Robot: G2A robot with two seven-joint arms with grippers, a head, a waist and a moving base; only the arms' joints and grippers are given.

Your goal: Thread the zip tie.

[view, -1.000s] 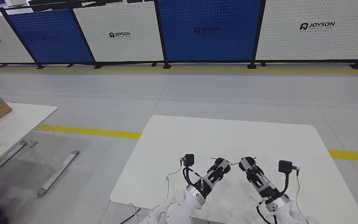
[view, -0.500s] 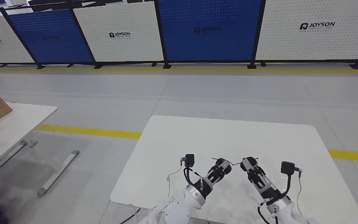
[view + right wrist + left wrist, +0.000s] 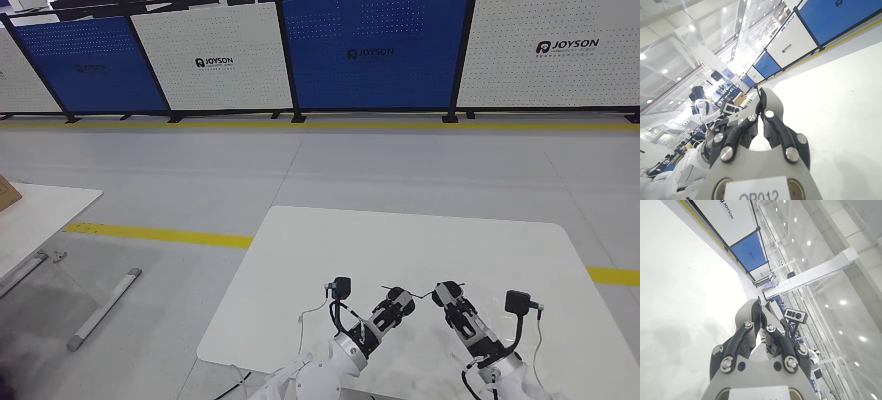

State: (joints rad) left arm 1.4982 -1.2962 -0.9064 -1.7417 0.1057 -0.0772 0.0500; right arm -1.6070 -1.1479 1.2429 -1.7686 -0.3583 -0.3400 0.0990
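Note:
A thin black zip tie [image 3: 421, 294] spans the small gap between my two grippers, well above the front part of the white table [image 3: 400, 240]. The left gripper [image 3: 401, 297] is shut, and in the left wrist view [image 3: 761, 303] a black sliver of the tie [image 3: 758, 298] pokes out past its pressed pads. The right gripper [image 3: 444, 292] faces it from the other side and is also shut. In the right wrist view [image 3: 761, 93], the tie's black end [image 3: 755, 86] sticks up beyond the fingertips. The tie's stretch inside both grips is hidden.
Both arms hang close to the table's near edge, with bare white tabletop beyond them. Another white table [image 3: 40, 215] stands off to the left across the floor. Blue and white partition panels [image 3: 375, 55] line the back of the room.
Both grippers have drifted slightly toward the table's near edge and to the right, still shut and still tip to tip.

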